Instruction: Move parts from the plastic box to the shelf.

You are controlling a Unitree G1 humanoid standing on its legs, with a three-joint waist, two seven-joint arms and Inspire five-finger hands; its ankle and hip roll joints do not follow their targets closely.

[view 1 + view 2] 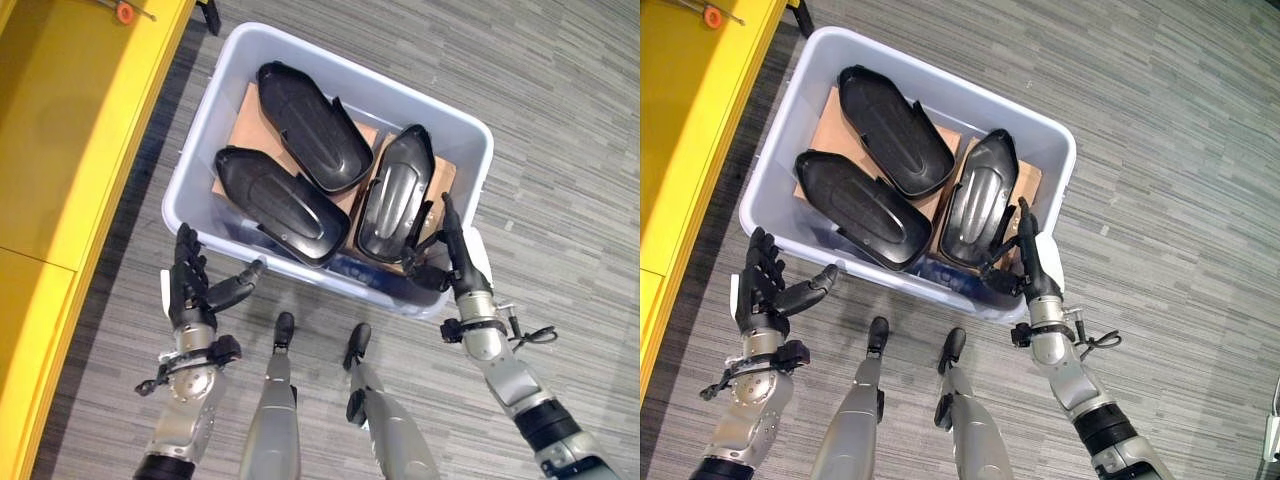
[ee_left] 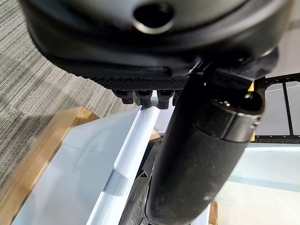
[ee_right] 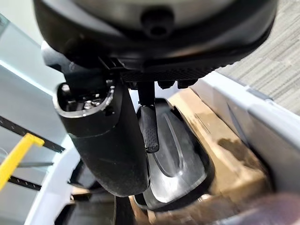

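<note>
On grey striped carpet beside a yellow shelf (image 1: 60, 150), a plastic box (image 1: 200, 130) holds three black parts (image 1: 310, 125), flanked by the left robot hand (image 1: 195, 285) and right robot hand (image 1: 455, 265), both with fingers spread.

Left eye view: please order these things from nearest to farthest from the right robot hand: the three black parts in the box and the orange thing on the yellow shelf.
1. The black part on the box's right side, beside the right robot hand.
2. The black part at the box's near left.
3. The black part at the box's far side.
4. The orange thing, up on the yellow shelf at far left.
</note>
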